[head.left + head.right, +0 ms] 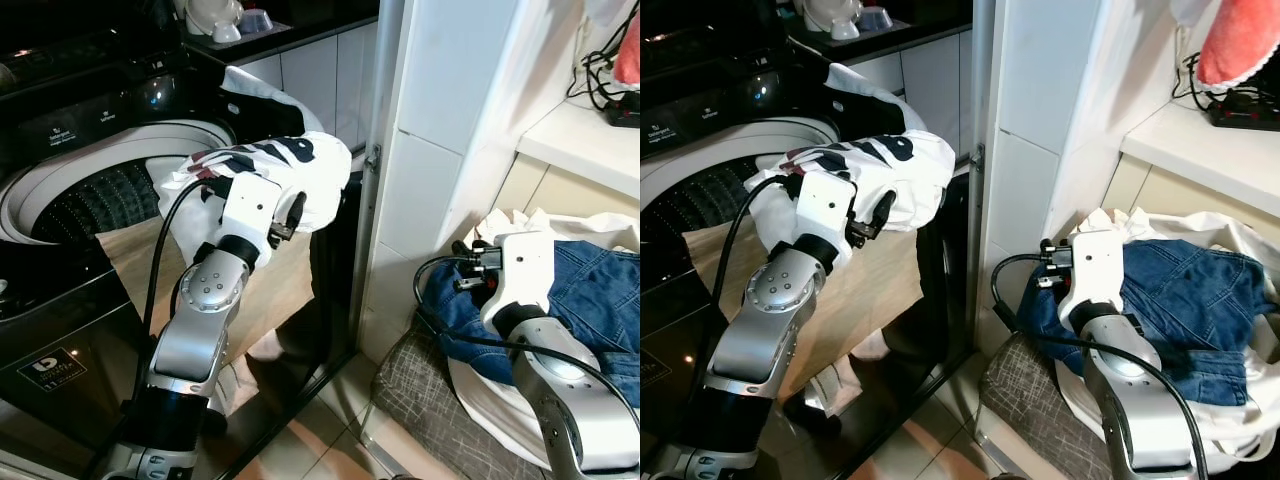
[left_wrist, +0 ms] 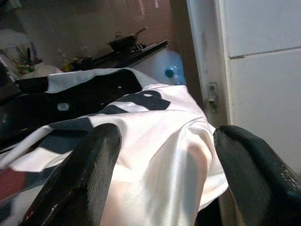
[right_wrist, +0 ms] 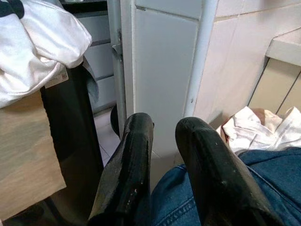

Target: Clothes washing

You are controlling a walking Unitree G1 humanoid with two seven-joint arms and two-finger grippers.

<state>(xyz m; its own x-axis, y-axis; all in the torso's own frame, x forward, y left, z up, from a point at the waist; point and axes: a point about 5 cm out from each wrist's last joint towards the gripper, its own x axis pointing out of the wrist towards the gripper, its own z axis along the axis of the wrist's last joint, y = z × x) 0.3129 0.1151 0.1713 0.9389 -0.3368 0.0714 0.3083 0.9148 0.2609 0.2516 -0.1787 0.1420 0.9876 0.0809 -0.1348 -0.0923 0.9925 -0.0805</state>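
Note:
A white garment with black and red print (image 1: 290,170) lies bunched over the front right rim of the top-loading washing machine (image 1: 60,175), whose drum (image 1: 100,195) is uncovered. My left gripper (image 2: 167,136) is raised to the garment, its fingers (image 2: 94,160) spread wide and open on either side of the white cloth. Blue jeans (image 1: 590,290) lie in a heap at the right on white laundry. My right gripper (image 3: 164,123) hovers low over the edge of the denim (image 3: 178,193), open, with nothing between its fingers.
A white cabinet wall and door post (image 1: 430,150) stands between the machine and the laundry heap. A grey checked cloth (image 1: 420,400) lies on the floor below the jeans. A shelf with cables (image 1: 600,110) and a pink cloth (image 1: 1240,45) are at the upper right.

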